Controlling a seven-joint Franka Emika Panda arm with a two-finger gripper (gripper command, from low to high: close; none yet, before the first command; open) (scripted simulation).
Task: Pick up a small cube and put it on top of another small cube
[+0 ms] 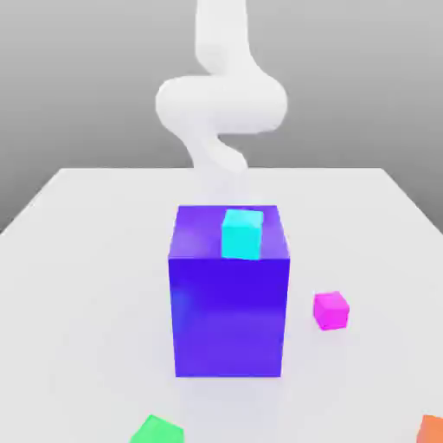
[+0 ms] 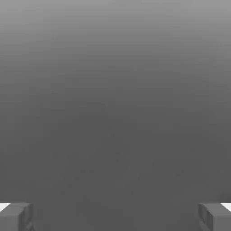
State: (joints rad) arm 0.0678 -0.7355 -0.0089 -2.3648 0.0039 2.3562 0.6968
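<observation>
On the desk, centre: the big blue-violet block stands upright on the white desk; every place below is given relative to this block.
Cyan cube: the cyan cube sits on the block's top face, toward the front edge and a little to the exterior view's right of the middle, touching the block.
Small cube: the small cube, bright magenta, rests on the desk just beside the block on the exterior view's right, level with the block's lower half, apart from it and touching nothing else.
Green cube: the green cube lies on the desk in front of the block, toward the exterior view's left, cut off by the picture's lower edge.
Orange cube: the orange cube lies on the desk in front of the block and well apart to the exterior view's right, showing only as a corner at the picture's edge.
Arm: the white arm rises behind the block, its thick links curving above the desk's far edge; the block hides its lower part.
End effector: the end effector appears only in the hand view, where its two grey fingers stand far apart at the picture's opposite sides, spread wide with nothing between them.
Hand view: apart from the fingers it shows only plain grey; no cube and none of the desk appears in it.
</observation>
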